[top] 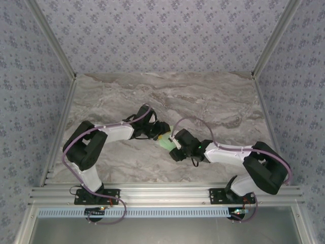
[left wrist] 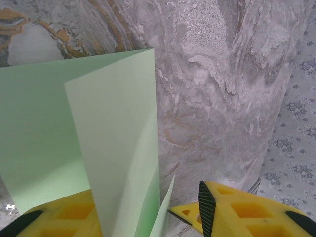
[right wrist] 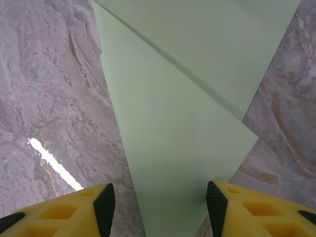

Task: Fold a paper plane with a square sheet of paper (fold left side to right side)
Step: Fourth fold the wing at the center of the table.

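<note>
The pale mint-green sheet of paper (top: 165, 143) lies at the middle of the marble table, partly folded, with both grippers over it. In the left wrist view the sheet (left wrist: 113, 138) has a flap standing up between the yellow fingers of my left gripper (left wrist: 148, 217), whose jaws are apart; the left fingertip is hidden behind the flap. In the right wrist view the paper (right wrist: 182, 148) lies flat with a diagonal folded layer, and my right gripper (right wrist: 159, 207) hovers open above its near end. From above, the left gripper (top: 161, 134) and right gripper (top: 176, 150) almost touch.
The marble table (top: 203, 101) stretches bare behind and to both sides of the arms. Patterned walls and metal frame rails (top: 56, 51) enclose it. An aluminium rail (top: 162, 194) runs along the near edge by the arm bases.
</note>
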Controlling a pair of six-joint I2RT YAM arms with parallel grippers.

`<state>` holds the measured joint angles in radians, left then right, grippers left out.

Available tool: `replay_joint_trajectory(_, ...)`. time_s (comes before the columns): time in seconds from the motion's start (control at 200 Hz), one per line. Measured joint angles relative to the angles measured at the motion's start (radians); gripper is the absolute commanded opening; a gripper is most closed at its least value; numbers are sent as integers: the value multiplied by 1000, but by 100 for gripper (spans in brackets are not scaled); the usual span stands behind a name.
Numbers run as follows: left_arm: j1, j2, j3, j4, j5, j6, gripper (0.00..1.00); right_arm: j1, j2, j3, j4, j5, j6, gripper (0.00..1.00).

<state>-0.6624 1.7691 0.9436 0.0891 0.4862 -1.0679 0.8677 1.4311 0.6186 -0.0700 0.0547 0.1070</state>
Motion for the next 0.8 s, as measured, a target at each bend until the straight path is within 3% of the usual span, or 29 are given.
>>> replay_joint_trajectory(0.19,0,0,11,-11,0,0,44,20,27,19,1,33,-11,51)
replay_joint_trajectory(0.35,0,0,12,-20,0,0,45,28,49,26,0,50,-18,42)
replay_joint_trajectory(0.61,0,-14,16,-50,-1,5,47,28,56,26,0,62,-19,19)
replay_joint_trajectory(0.799,9,-46,16,-75,-4,19,50,24,60,26,1,55,-5,7)
